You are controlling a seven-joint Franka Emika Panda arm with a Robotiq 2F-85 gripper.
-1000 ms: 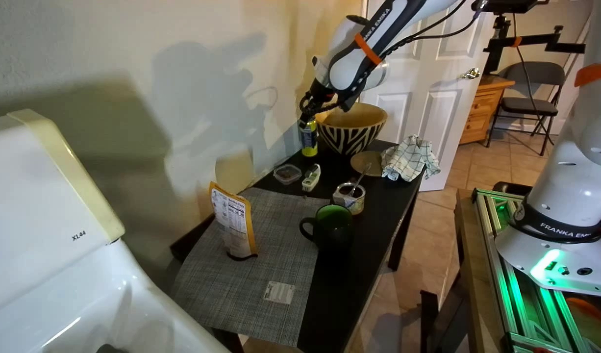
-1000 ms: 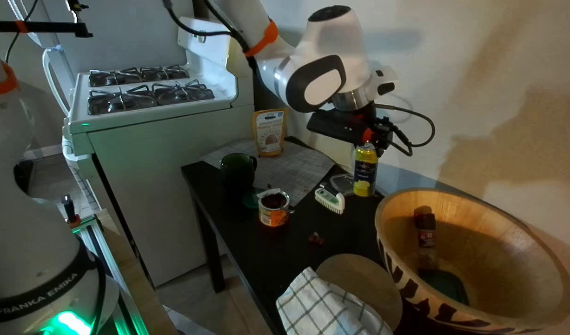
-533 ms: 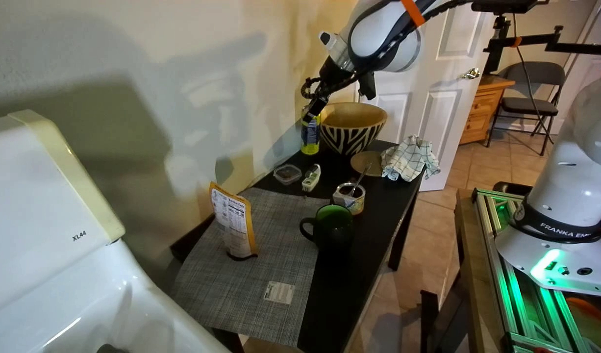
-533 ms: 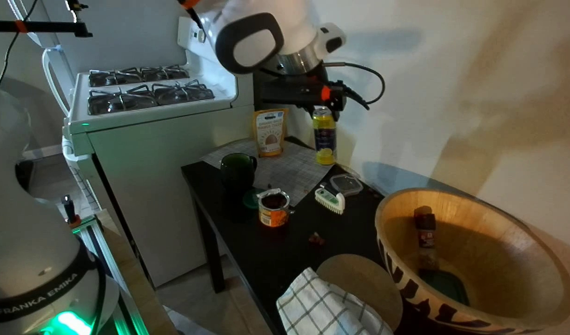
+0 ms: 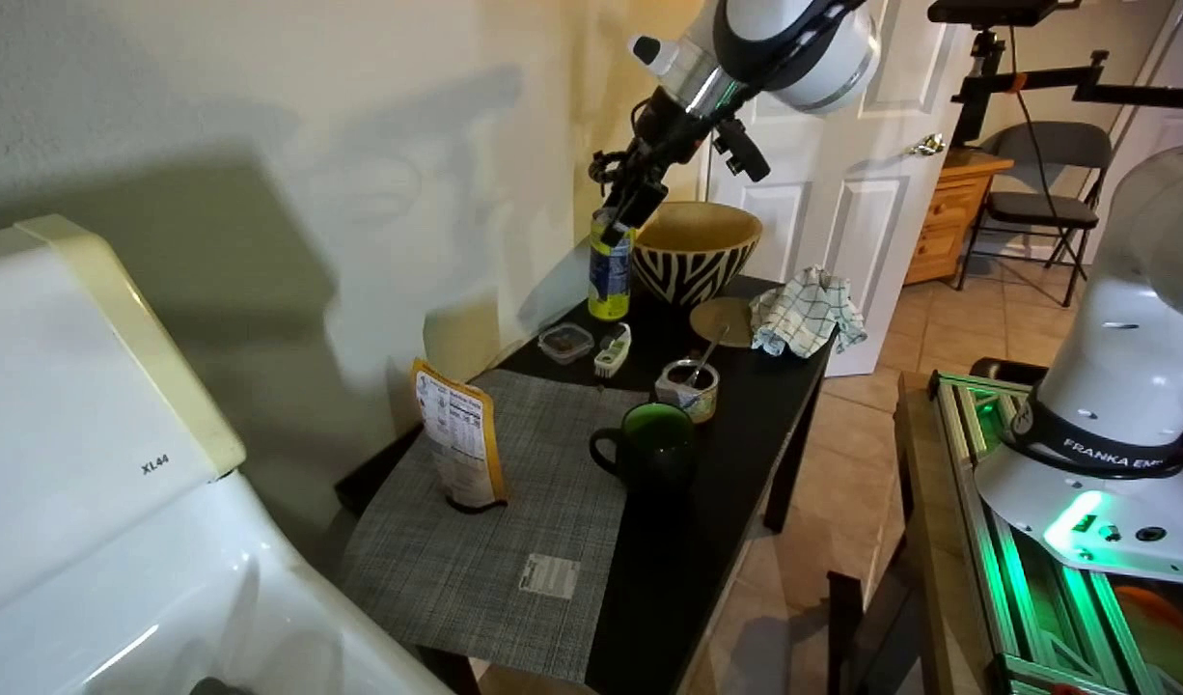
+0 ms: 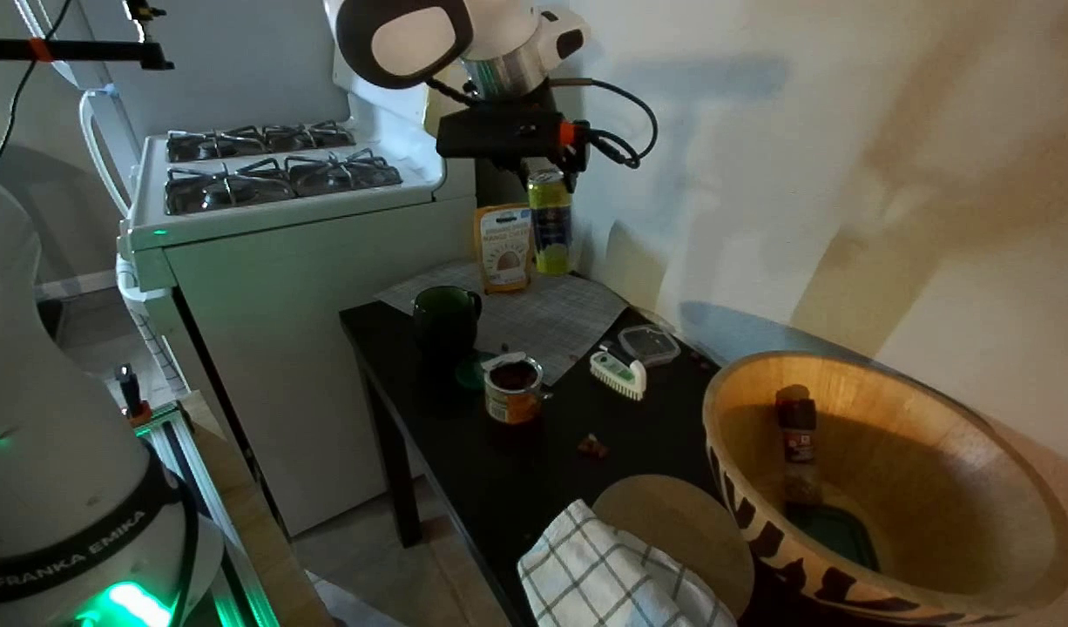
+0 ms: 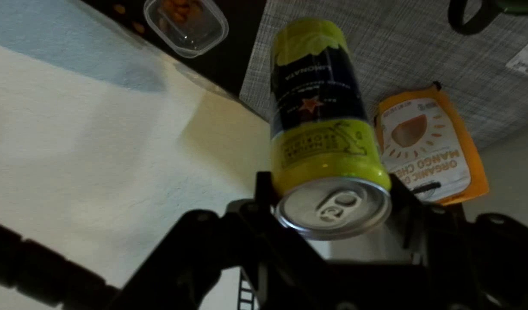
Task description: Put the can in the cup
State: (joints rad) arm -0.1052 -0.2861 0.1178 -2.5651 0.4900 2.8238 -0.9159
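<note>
The yellow-green can [image 6: 551, 226] with a dark blue label hangs nearly upright in the air above the table. It also shows in an exterior view [image 5: 609, 275] and in the wrist view [image 7: 320, 94]. My gripper [image 7: 330, 189] is shut on the can's top end, one finger on each side of the lid. The dark green mug [image 5: 657, 449] stands upright on the table at the placemat's edge; it also shows in an exterior view [image 6: 445, 322]. The can is apart from the mug, towards the wall. The wrist view shows only the mug's handle [image 7: 470, 28] and a bit of rim.
A food pouch [image 6: 503, 248] stands on the grey placemat [image 5: 514, 569]. An opened tin [image 6: 512, 396] with a spoon stands beside the mug. A brush [image 6: 619, 374], a clear plastic tub [image 6: 649, 346], a large bowl [image 6: 900, 592], a round board and a checked cloth [image 6: 617, 566] are also there.
The gripper has carried the can away from the large bowl, along the wall and upward, to over the placemat near the pouch. The mug and the table items have not moved.
</note>
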